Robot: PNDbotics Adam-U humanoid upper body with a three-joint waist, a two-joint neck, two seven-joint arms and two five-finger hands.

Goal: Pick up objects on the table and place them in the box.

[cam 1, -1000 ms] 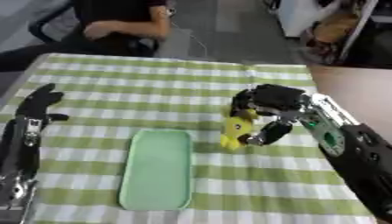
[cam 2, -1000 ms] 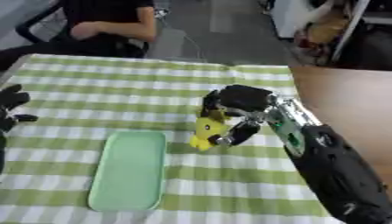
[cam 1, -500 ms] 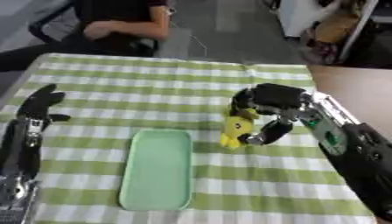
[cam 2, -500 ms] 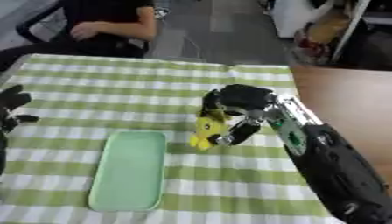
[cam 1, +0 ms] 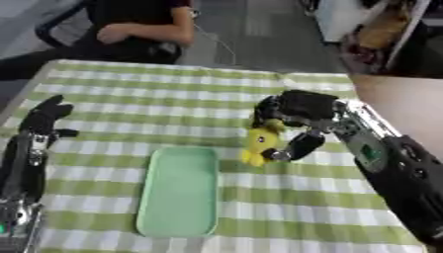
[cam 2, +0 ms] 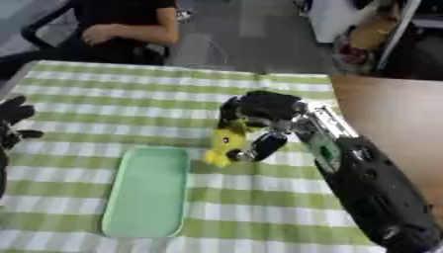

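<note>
**Right hand holding the yellow toy beside the green tray**

The right hand [cam 1: 298,116] is reaching in from the right side and is curling its fingers and thumb around a yellow toy [cam 1: 260,142]. The toy is sitting just beside the right edge of the green tray [cam 1: 179,190], near the tray's upper right corner, and I cannot tell if it is touching the cloth or hanging a little above it. The tray is lying flat near the middle of the table, with its long side running away from the robot. Its rim is rounded and its inside is holding nothing.

The left hand [cam 1: 47,117] is hovering above the table near its left edge, well apart from the tray, with its fingers straight and pointing away from the robot. It is holding nothing.

Open cloth is lying on all sides of the tray: a wide strip between the tray and the left arm, another strip behind it up to the far edge, and a free area at the right, below the right arm. The right edge of the cloth is meeting a brown wooden surface [cam 2: 389,113].

No writing can be read on the toy or the tray.

The table is wearing a tablecloth [cam 1: 155,104] with green and white checks. Behind the far edge a person in dark clothes [cam 1: 138,27] is sitting on a chair, on a grey floor, not touching anything on the table.
</note>
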